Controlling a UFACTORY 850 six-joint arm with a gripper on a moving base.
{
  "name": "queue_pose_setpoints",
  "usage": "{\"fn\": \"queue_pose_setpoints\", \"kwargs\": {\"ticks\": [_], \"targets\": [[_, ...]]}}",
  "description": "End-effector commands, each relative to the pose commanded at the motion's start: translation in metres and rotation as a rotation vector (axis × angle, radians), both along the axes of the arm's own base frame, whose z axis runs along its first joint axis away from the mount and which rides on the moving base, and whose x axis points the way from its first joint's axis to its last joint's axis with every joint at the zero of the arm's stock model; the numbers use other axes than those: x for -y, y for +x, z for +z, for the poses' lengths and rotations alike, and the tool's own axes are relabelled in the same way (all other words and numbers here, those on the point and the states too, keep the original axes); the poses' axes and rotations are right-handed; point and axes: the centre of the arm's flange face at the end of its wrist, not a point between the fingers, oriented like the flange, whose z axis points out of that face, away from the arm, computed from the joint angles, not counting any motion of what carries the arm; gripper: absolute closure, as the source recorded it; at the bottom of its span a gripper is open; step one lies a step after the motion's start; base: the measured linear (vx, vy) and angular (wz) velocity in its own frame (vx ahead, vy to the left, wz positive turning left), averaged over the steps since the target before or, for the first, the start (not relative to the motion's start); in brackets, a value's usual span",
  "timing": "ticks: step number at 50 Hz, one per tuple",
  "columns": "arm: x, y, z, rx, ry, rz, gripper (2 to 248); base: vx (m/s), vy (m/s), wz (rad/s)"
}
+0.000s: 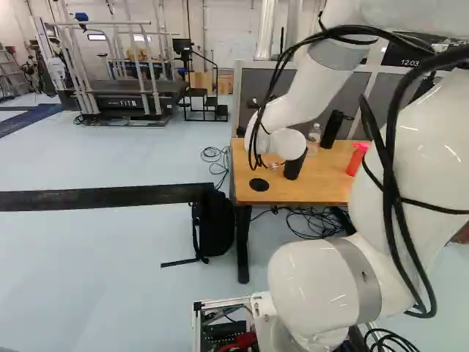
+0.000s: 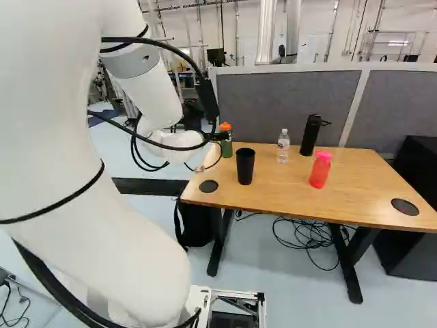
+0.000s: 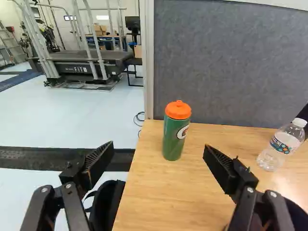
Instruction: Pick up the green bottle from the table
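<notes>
The green bottle (image 3: 173, 137) with its orange lid stands upright near the table's far left corner. It also shows in the right base view as a green bottle (image 2: 227, 145), just past the arm's white wrist. In the wrist view my gripper (image 3: 160, 153) is wide open, its black fingers far apart. The bottle rises ahead of the gap, slightly nearer the finger on the black cup's side, and neither finger touches it. In the base views the wrist hides most or all of the gripper; in the left one it also hides the bottle.
On the wooden table (image 2: 293, 191) stand a black cup (image 2: 245, 166) close by, a clear bottle (image 2: 283, 147), a black bottle (image 2: 310, 135) and a pink bottle (image 2: 319, 169). A grey partition (image 2: 287, 102) rises behind. A backpack (image 1: 215, 222) and cables lie by the table legs.
</notes>
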Motion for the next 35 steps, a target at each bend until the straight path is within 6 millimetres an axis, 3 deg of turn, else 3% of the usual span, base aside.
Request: {"fn": "queue_pose_setpoints", "kwargs": {"ticks": [35], "targets": [[0.029, 0.053, 0.018, -0.137, 0.008, -0.057, 3, 0.0, 0.0, 0.0]]}}
